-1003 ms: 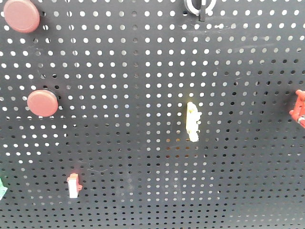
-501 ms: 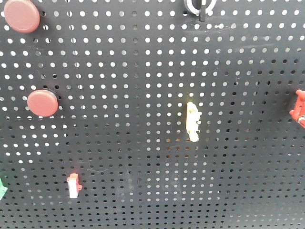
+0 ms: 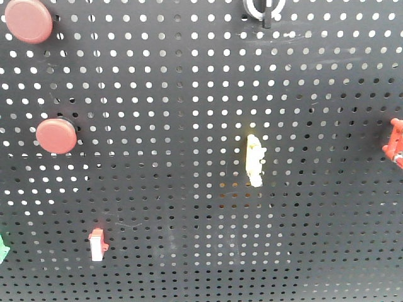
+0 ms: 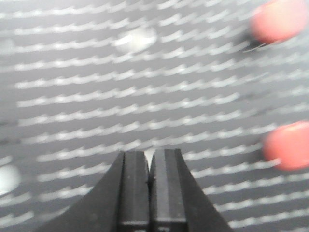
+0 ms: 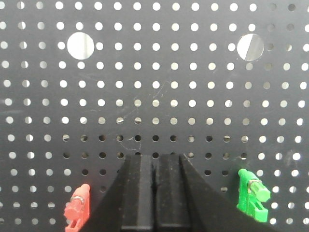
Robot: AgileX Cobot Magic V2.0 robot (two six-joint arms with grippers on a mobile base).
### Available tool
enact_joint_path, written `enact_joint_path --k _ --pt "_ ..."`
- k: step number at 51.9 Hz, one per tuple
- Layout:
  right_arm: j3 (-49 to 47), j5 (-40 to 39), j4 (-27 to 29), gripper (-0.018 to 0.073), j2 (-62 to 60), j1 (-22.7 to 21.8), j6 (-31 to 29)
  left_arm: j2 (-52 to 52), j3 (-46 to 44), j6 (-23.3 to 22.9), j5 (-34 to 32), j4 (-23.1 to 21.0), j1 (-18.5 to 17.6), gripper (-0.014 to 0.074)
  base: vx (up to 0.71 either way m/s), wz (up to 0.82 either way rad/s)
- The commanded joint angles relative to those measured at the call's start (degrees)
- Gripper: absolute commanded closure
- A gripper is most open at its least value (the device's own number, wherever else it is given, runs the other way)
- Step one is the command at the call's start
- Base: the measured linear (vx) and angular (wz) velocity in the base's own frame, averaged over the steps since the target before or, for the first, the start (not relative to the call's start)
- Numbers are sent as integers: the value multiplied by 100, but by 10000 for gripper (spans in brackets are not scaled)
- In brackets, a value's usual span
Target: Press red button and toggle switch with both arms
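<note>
In the front view two red buttons point(image 3: 28, 20) point(image 3: 56, 135) sit at the left of the black pegboard point(image 3: 189, 82). The toggle switch point(image 3: 265, 10), a black stick in a white ring, is cut by the top edge. No arm shows in that view. The left wrist view is blurred by motion. In it my left gripper point(image 4: 149, 155) is shut on nothing and faces the board, with two red buttons point(image 4: 280, 20) point(image 4: 288, 145) off to its right. My right gripper point(image 5: 154, 158) is shut and empty, close to bare pegboard point(image 5: 154, 87).
A pale yellow rocker point(image 3: 254, 160) sits mid-board and a small red-and-white switch point(image 3: 97, 244) lower left. A red part point(image 3: 395, 141) is at the right edge. Beside my right gripper stand a red lever point(image 5: 77, 208) and a green lever point(image 5: 253, 194), below two large holes point(image 5: 80, 45) point(image 5: 251, 47).
</note>
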Motion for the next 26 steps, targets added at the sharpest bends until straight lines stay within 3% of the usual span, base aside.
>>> enact_joint_path --k 1,11,26 --pt "-184 -501 -18 559 38 -29 -13 212 -284 -26 -505 -70 -501 594 0 0" --pt "-184 -501 -18 559 38 -29 -13 878 -845 -15 -492 -25 -1505 594 0 0" --pt "-184 -501 -18 559 38 -29 -13 1744 -1588 -20 -216 -34 -1920 594 0 0"
